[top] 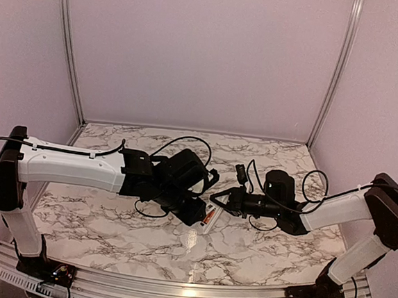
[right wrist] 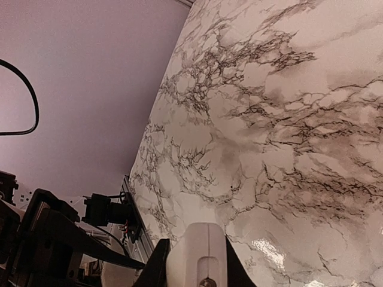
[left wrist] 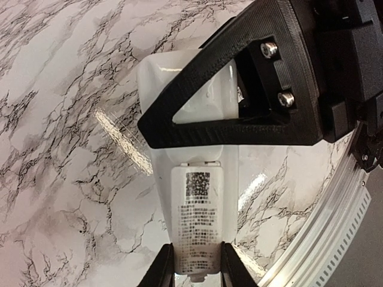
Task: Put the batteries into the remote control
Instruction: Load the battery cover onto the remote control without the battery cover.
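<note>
The white remote control (left wrist: pixel 157 72) is held off the marble table with its back towards the left wrist camera. A white panel (left wrist: pixel 197 221) with a QR code and printed text is in front of its back. My left gripper (left wrist: pixel 197 266) is shut on the sides of that panel, the loose battery cover. A black finger of my right gripper (left wrist: pixel 239 128) crosses one end of the remote. In the right wrist view my right gripper (right wrist: pixel 196 266) is shut on a rounded white end of the remote (right wrist: pixel 197 245). From above, both grippers (top: pixel 199 213) (top: pixel 217 196) meet mid-table at the remote (top: pixel 208 217), where a small orange spot shows. No separate batteries are in view.
The marble table (top: pixel 245 254) has a metal rail along its near edge (top: pixel 187 289), which also shows in the left wrist view (left wrist: pixel 326 239). Purple walls close in the back and sides. The left arm and its cables (right wrist: pixel 48 239) fill the lower left of the right wrist view.
</note>
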Controlling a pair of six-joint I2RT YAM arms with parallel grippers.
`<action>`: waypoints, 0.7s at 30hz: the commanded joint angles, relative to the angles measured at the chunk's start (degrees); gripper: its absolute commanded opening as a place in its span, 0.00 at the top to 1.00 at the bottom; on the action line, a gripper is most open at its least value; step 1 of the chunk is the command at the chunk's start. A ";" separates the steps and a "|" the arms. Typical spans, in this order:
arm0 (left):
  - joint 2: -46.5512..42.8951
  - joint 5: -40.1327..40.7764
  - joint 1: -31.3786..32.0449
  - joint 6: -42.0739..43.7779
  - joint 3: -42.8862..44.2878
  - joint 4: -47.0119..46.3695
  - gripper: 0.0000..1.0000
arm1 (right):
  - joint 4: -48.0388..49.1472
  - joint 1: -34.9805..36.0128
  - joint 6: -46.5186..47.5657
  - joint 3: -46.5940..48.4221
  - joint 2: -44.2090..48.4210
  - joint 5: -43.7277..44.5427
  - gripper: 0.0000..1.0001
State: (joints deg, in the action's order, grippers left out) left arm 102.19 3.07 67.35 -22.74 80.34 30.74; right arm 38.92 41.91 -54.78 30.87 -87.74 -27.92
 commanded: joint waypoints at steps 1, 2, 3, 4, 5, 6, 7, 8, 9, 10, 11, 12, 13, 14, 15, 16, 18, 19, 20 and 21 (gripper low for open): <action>0.75 -0.30 0.24 0.31 1.79 0.64 0.92 | 0.17 0.62 0.76 1.81 1.67 0.40 1.00; 0.97 -0.34 0.24 0.17 1.84 0.57 0.92 | 0.27 0.60 0.76 1.82 1.70 0.30 1.00; 1.19 -0.30 0.24 0.21 1.84 0.58 0.92 | 0.26 0.60 0.73 1.78 1.77 0.28 1.00; 1.38 -0.20 0.24 0.23 1.77 0.61 0.93 | 0.36 0.60 0.69 1.89 1.83 0.20 1.00; 1.47 -0.11 0.24 0.19 1.76 0.63 0.92 | 0.29 0.59 0.81 1.89 1.94 0.15 1.00; 1.75 0.00 0.24 0.21 1.83 0.63 0.92 | 0.10 0.61 1.03 2.09 2.03 0.07 1.00; 1.98 -0.07 0.24 0.29 1.91 0.65 0.92 | -0.30 0.60 1.22 2.31 2.10 -0.01 1.00; 2.30 -0.08 0.24 0.26 2.00 0.76 0.92 | -0.53 0.60 1.33 2.42 2.16 0.04 1.00; 2.57 -0.19 0.24 0.22 2.21 0.85 0.93 | -0.51 0.63 1.41 2.41 2.22 0.04 1.00; 2.91 -0.25 0.24 0.24 2.34 0.91 0.93 | -0.51 0.63 1.42 2.39 2.23 0.06 1.00; 3.17 -0.21 0.24 0.25 2.37 1.06 0.92 | -0.51 0.56 1.46 2.43 2.34 0.02 1.00; 3.32 -0.08 0.24 0.24 2.44 1.01 0.92 | -0.52 0.55 1.42 2.37 2.38 0.06 1.00; 3.44 -0.04 0.24 0.20 2.45 1.14 0.93 | -0.46 0.58 1.44 2.35 2.47 -0.01 1.00; 3.53 0.00 0.24 0.28 2.52 1.23 0.92 | -0.49 0.61 1.58 2.43 2.49 -0.07 1.00; 3.61 0.00 0.24 0.21 2.54 1.25 0.92 | -0.69 0.63 1.73 2.51 2.57 -0.13 1.00; 3.63 0.03 0.24 0.16 2.61 1.23 0.92 | -0.76 0.63 1.77 2.52 2.58 -0.18 1.00; 3.85 0.01 0.24 0.17 2.76 1.40 0.92 | -0.69 0.62 1.86 2.39 2.74 -0.08 1.00; 3.95 -0.10 0.24 0.08 2.87 1.42 0.93 | -0.76 0.63 1.87 2.36 2.87 0.04 1.00; 4.05 -0.35 0.24 0.03 2.89 1.37 0.92 | -0.77 0.62 1.83 2.28 2.99 0.21 1.00; 4.14 -0.50 0.24 -0.05 2.90 1.42 0.93 | -0.77 0.59 1.71 2.22 3.12 0.31 1.00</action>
State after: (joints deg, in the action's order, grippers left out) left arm 104.68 3.05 67.35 -22.74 81.84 30.74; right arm 37.08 41.95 -53.52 31.05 -86.63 -27.88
